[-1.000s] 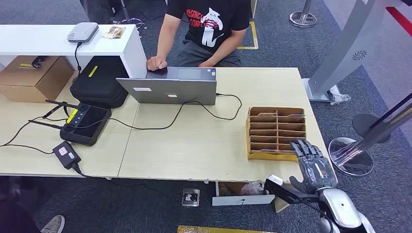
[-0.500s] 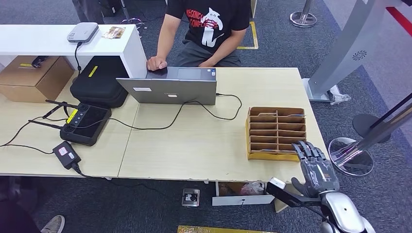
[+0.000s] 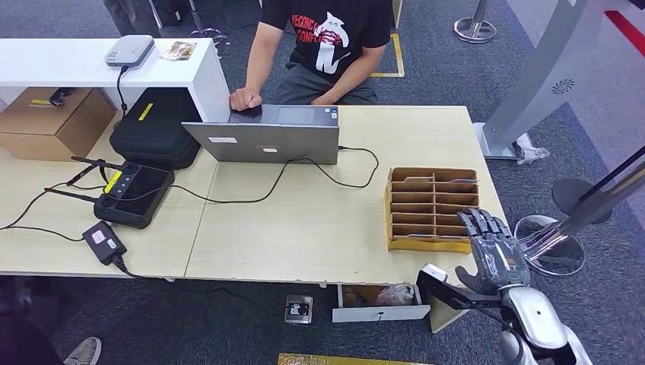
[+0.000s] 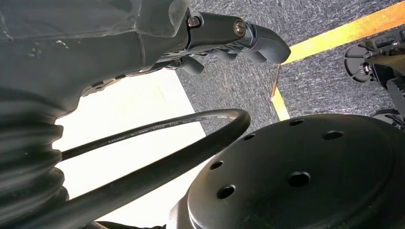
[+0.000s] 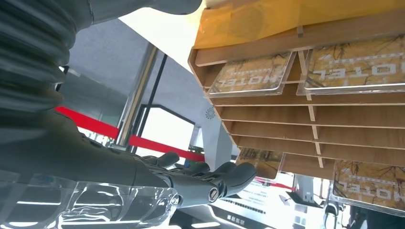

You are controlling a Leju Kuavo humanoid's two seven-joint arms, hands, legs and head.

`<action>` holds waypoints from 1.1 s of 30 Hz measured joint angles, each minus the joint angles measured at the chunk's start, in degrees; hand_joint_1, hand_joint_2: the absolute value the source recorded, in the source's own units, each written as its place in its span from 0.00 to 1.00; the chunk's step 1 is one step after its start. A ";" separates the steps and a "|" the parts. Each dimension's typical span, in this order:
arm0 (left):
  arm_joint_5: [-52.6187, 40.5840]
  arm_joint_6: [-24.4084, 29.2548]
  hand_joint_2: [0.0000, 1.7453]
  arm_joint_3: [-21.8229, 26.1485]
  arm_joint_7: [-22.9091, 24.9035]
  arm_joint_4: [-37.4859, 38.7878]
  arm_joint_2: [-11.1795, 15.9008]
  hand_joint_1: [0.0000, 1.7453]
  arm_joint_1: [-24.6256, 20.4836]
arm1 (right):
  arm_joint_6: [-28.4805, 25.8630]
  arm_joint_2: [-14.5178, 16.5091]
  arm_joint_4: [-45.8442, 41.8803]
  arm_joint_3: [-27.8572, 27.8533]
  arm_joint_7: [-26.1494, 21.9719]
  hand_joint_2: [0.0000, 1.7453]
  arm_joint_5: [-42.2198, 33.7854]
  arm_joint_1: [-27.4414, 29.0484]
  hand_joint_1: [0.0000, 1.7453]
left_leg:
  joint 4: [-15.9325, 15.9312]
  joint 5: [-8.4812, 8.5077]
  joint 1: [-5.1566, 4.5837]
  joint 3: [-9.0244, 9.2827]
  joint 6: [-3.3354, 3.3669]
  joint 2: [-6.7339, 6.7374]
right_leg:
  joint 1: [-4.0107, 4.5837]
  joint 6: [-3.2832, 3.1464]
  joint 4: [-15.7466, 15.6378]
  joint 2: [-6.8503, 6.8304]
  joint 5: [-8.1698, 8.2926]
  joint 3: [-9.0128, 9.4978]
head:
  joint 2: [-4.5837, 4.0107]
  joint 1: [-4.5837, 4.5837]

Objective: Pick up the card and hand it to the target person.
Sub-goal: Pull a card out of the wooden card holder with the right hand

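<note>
The wooden card rack [image 3: 432, 207] stands near the table's right edge. Close up in the right wrist view, clear-sleeved hotel cards [image 5: 248, 76] lie in some of its slots, among them another card [image 5: 356, 69] beside the first and one [image 5: 367, 183] in a further row. My right hand [image 3: 493, 251] hovers at the rack's near right corner with its fingers [image 5: 210, 176] spread and nothing in them. My left hand [image 4: 229, 38] hangs over the carpet, loosely extended and holding nothing. A person in a black T-shirt [image 3: 327, 38] sits at the table's far side behind a laptop [image 3: 262, 142].
On the pale table [image 3: 304, 220] a cable runs from the laptop. A black controller [image 3: 135, 194], an adapter [image 3: 104, 242] and a black case [image 3: 156, 125] lie to the left. A chrome stanchion base [image 3: 549, 243] stands right of the table. A white box [image 3: 380, 303] sits below the front edge.
My right hand has drifted a little right and then lifted, so its fingertips now reach higher beside the rack's near right corner. Nothing on the table has moved.
</note>
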 joint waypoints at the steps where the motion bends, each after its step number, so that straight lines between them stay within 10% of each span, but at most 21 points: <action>1: 0.04 0.01 1.00 0.00 0.00 0.00 -0.01 0.00 0.00 | 0.01 0.09 0.28 0.00 0.00 1.00 0.00 -0.25 0.12 | 0.00 0.00 0.00 0.00 0.00 0.00 | 0.00 0.00 0.00 0.00 0.00 0.00 | 0.00 0.00; 33: 1.24 0.01 1.00 0.00 0.00 0.00 -0.01 0.00 0.07 | 0.15 1.30 7.51 0.07 -0.10 1.00 -0.97 -4.13 0.36 | 0.00 0.00 0.00 0.00 0.00 0.00 | 0.00 0.00 0.00 -0.01 0.00 0.00 | 0.00 0.00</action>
